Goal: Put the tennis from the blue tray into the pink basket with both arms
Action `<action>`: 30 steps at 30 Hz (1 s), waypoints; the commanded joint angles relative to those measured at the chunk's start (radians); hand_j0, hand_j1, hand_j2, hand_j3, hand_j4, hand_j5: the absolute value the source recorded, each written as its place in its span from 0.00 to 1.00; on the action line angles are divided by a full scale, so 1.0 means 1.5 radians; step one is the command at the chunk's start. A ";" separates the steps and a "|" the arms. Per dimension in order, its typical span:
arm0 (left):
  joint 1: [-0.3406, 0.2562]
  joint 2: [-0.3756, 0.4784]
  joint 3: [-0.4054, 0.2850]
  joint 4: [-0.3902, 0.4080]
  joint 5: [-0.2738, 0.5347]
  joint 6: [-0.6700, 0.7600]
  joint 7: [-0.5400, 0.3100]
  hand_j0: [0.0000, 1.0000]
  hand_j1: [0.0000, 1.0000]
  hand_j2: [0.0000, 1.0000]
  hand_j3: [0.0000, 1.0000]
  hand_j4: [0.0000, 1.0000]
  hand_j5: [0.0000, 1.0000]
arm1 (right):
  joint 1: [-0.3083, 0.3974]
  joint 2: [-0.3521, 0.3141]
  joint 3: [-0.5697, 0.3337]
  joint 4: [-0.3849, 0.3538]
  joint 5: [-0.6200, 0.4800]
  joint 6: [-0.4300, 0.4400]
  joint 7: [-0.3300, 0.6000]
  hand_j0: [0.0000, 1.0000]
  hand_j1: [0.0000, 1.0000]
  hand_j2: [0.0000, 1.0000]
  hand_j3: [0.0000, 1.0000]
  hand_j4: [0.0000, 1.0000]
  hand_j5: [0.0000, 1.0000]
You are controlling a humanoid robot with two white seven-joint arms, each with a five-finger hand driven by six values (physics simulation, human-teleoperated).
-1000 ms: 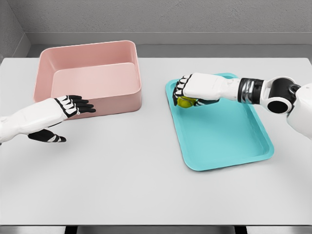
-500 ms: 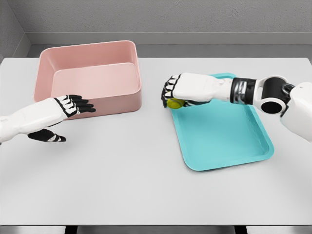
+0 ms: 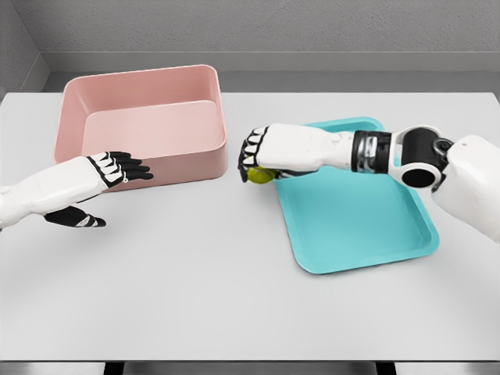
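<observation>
Tennis ball (image 3: 259,175), yellow-green and mostly hidden, sits clutched under the right hand's (image 3: 266,153) curled fingers between blue tray (image 3: 367,226) and pink basket (image 3: 144,125); left hand (image 3: 109,173) hovers with fingers spread.

White table (image 3: 234,297): pink basket (image 3: 195,164) far left, blue tray (image 3: 367,226) right, well apart.

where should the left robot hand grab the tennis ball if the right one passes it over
On its exposed lower-left side. The tennis ball is round, so any side grips alike, but the right robot hand covers its top and right. The left robot hand, open by the pink basket, would come from the left.
</observation>
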 commanded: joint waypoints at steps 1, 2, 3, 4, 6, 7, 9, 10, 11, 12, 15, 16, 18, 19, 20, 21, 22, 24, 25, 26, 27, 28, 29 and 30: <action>0.000 0.001 0.000 0.000 0.005 0.000 0.000 1.00 1.00 1.00 1.00 1.00 1.00 | 0.000 0.012 0.000 -0.010 -0.005 0.001 0.000 0.53 0.53 0.53 0.53 0.53 0.53; 0.000 0.001 0.000 0.000 0.005 0.000 0.000 1.00 1.00 1.00 1.00 1.00 1.00 | 0.002 0.012 0.002 -0.014 -0.005 0.001 0.000 0.53 0.53 0.53 0.53 0.53 0.53; 0.000 0.001 0.000 0.000 0.005 0.000 0.000 1.00 1.00 1.00 1.00 1.00 1.00 | 0.003 0.013 0.007 -0.018 -0.005 0.001 0.000 0.53 0.53 0.53 0.53 0.53 0.53; 0.000 0.001 0.000 0.000 0.005 0.000 0.000 1.00 1.00 1.00 1.00 1.00 1.00 | 0.003 0.013 0.008 -0.023 -0.005 0.001 0.000 0.53 0.53 0.53 0.53 0.53 0.53; 0.000 0.001 0.000 0.000 0.006 0.000 0.000 1.00 1.00 1.00 1.00 1.00 1.00 | 0.007 0.016 0.009 -0.031 -0.005 0.001 -0.001 0.53 0.53 0.53 0.53 0.53 0.53; 0.000 0.001 0.000 0.000 0.006 0.000 0.000 1.00 1.00 1.00 1.00 1.00 1.00 | 0.008 0.016 0.014 -0.034 -0.005 0.001 0.000 0.53 0.53 0.53 0.53 0.53 0.53; 0.000 0.001 0.000 0.000 0.006 0.000 0.000 1.00 1.00 1.00 1.00 1.00 1.00 | 0.007 0.015 0.015 -0.035 -0.005 0.001 -0.001 0.52 0.52 0.52 0.52 0.52 0.52; 0.001 0.000 -0.001 0.000 0.006 0.000 0.001 1.00 1.00 1.00 1.00 1.00 1.00 | 0.009 0.015 0.015 -0.035 -0.006 0.001 -0.001 0.51 0.51 0.51 0.51 0.51 0.51; 0.001 0.000 -0.001 0.000 0.006 0.000 0.001 1.00 1.00 1.00 1.00 1.00 1.00 | 0.015 0.015 0.015 -0.034 -0.005 0.001 -0.001 0.51 0.51 0.51 0.51 0.51 0.51; 0.001 0.000 -0.001 0.000 0.006 0.000 0.000 1.00 1.00 1.00 1.00 1.00 1.00 | 0.018 0.015 0.016 -0.034 -0.005 0.001 0.000 0.51 0.51 0.51 0.51 0.51 0.51; 0.001 -0.001 -0.001 0.000 0.006 0.000 0.000 1.00 1.00 1.00 1.00 1.00 1.00 | 0.024 0.015 0.028 -0.028 -0.005 0.001 0.006 0.51 0.51 0.51 0.51 0.51 0.51; 0.001 -0.001 -0.001 0.000 0.006 0.000 0.000 1.00 1.00 1.00 1.00 1.00 1.00 | 0.023 0.015 0.033 -0.028 -0.004 0.001 0.006 0.51 0.51 0.51 0.51 0.51 0.51; 0.001 -0.001 -0.001 0.000 0.006 0.000 0.000 1.00 1.00 1.00 1.00 1.00 1.00 | 0.020 0.017 0.034 -0.027 -0.005 0.001 0.006 0.50 0.50 0.50 0.50 0.50 0.50; 0.001 -0.001 -0.001 0.000 0.006 0.000 0.000 1.00 1.00 1.00 1.00 1.00 1.00 | 0.019 0.022 0.034 -0.026 -0.005 0.001 0.005 0.49 0.49 0.49 0.49 0.49 0.49; 0.001 -0.001 -0.002 0.000 0.006 0.000 0.000 1.00 1.00 1.00 1.00 1.00 1.00 | 0.018 0.035 0.044 -0.024 -0.005 0.001 0.006 0.48 0.48 0.48 0.48 0.48 0.48; 0.001 -0.001 -0.001 0.000 0.006 0.000 0.001 1.00 1.00 1.00 1.00 1.00 1.00 | 0.018 0.041 0.046 -0.018 -0.004 0.001 0.006 0.48 0.48 0.48 0.48 0.48 0.48; 0.001 -0.001 -0.002 0.000 0.006 0.000 0.001 1.00 1.00 1.00 1.00 1.00 1.00 | 0.017 0.043 0.046 -0.017 -0.004 0.001 0.006 0.48 0.48 0.48 0.48 0.48 0.48; 0.002 -0.001 -0.002 0.000 0.006 0.000 0.000 1.00 1.00 1.00 1.00 1.00 1.00 | 0.016 0.057 0.051 -0.007 -0.004 0.001 0.006 0.48 0.48 0.48 0.48 0.48 0.48; 0.002 0.000 -0.002 0.000 0.006 0.000 0.001 1.00 1.00 1.00 1.00 1.00 1.00 | 0.016 0.058 0.053 -0.006 -0.004 0.001 0.006 0.48 0.48 0.48 0.48 0.48 0.48; 0.002 -0.001 -0.002 0.000 0.006 0.000 0.000 1.00 1.00 1.00 1.00 1.00 1.00 | 0.016 0.058 0.053 -0.006 -0.004 0.001 0.006 0.48 0.48 0.48 0.48 0.48 0.48; 0.002 0.000 -0.003 0.000 0.006 0.000 0.000 1.00 1.00 1.00 1.00 1.00 1.00 | 0.016 0.058 0.053 -0.005 -0.004 0.001 0.006 0.48 0.48 0.48 0.48 0.48 0.48; 0.002 -0.001 -0.003 0.000 0.007 0.000 0.001 1.00 1.00 1.00 1.00 1.00 1.00 | 0.016 0.063 0.054 -0.002 -0.004 0.001 0.007 0.48 0.48 0.48 0.48 0.48 0.48; 0.002 0.000 -0.003 0.000 0.006 0.000 0.001 1.00 1.00 1.00 1.00 1.00 1.00 | 0.015 0.064 0.061 0.003 -0.004 0.001 0.007 0.48 0.48 0.48 0.48 0.48 0.48; 0.002 0.000 -0.003 0.000 0.007 0.000 0.001 1.00 1.00 1.00 1.00 1.00 1.00 | 0.016 0.068 0.063 0.007 -0.004 0.001 0.007 0.48 0.48 0.48 0.48 0.48 0.48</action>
